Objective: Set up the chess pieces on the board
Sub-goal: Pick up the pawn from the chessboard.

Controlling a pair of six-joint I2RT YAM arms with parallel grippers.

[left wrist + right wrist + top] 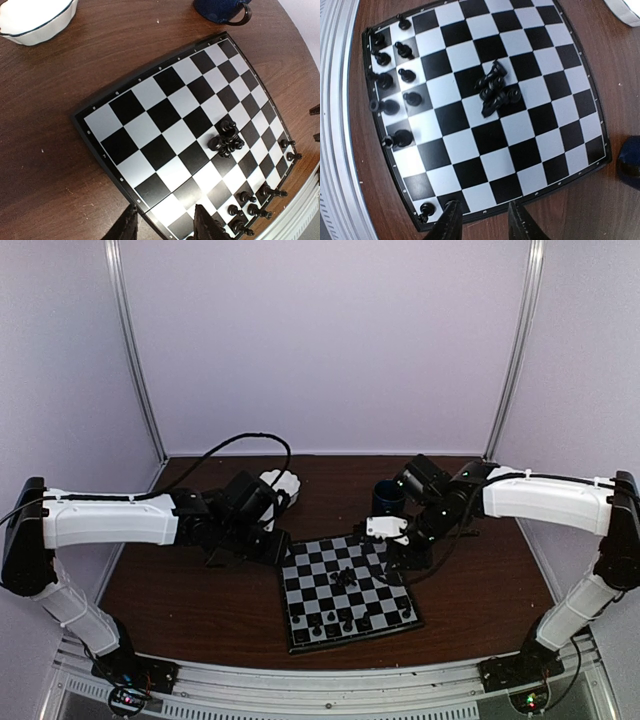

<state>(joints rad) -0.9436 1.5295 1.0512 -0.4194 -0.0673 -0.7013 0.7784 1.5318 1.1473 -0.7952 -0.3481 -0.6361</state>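
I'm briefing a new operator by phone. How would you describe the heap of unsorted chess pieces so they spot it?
On the brown table lies a black-and-white chessboard. Near its centre sits a small heap of black pieces. Unlike the pieces standing singly along the near edge, these lie tumbled together.

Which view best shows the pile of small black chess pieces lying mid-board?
The right wrist view: the pile of small black chess pieces is largest there, single toppled pieces distinguishable. The left wrist view shows the pile smaller; top external shows a dark speck.
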